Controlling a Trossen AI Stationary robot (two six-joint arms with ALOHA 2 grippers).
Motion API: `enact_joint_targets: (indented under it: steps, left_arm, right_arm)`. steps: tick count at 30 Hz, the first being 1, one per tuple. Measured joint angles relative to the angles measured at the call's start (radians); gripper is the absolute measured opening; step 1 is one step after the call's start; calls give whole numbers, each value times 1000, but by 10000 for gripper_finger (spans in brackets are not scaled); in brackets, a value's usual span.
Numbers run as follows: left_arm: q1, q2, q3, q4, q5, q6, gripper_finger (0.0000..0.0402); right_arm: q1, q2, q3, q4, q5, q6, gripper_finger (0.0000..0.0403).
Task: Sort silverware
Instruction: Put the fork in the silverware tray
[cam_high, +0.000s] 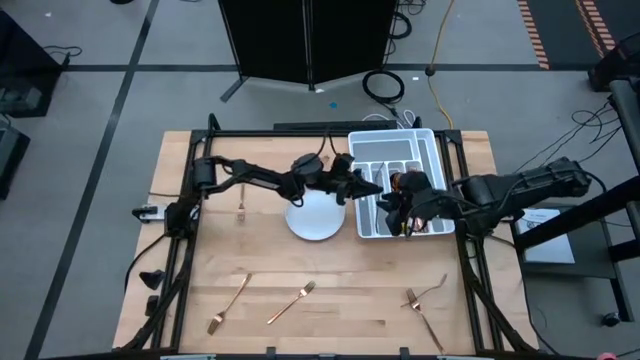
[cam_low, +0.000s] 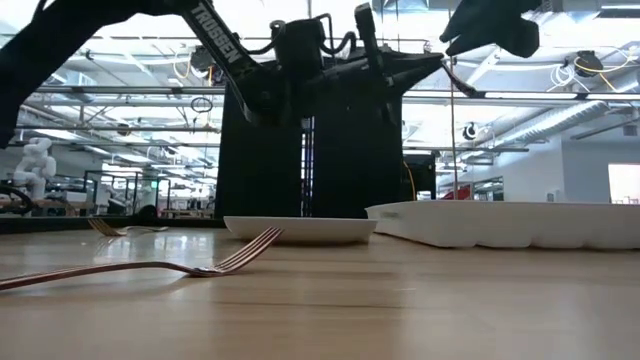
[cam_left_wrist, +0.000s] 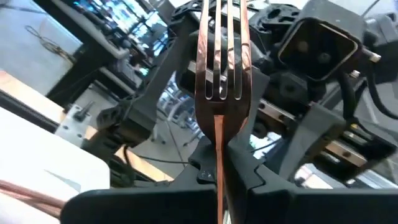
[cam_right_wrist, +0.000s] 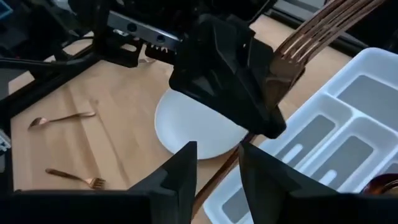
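The left gripper (cam_high: 368, 183) is clamping a copper fork (cam_left_wrist: 220, 68) by its handle, its jaws pressed tight on the thin stem with the tines pointing away from the wrist. In the high view this gripper is hanging over the left edge of the white divided cutlery tray (cam_high: 425, 140), just beside the round white plate (cam_high: 315, 222). The right gripper (cam_high: 402, 215) is facing it over the tray's lower end; its fingers (cam_right_wrist: 180, 171) are standing partly apart, and the fork's handle (cam_right_wrist: 214, 180) is running down through the gap between them, though whether they are touching it cannot be told. In the right wrist view the tines are showing above the left gripper's dark body. Other copper forks (cam_high: 290, 302) are lying loose on the wooden table (cam_high: 340, 310), well apart from the tray; one (cam_low: 150, 268) is lying nearest in the low view.
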Motion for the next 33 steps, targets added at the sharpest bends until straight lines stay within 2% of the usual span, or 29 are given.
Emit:
enact_joint_targets:
  steps: [8, 18, 33]
  left_arm:
    - [10, 7, 10, 39, 57, -10, 1]
    - [11, 6, 10, 109, 81, -21, 1]
    - [12, 7, 10, 161, 99, -49, 1]
  right_arm:
    - [-92, -47, 0, -69, -36, 6, 109]
    - [-138, -8, 0, 41, -162, -70, 109]
    - [-137, 8, 0, 91, -140, -118, 109]
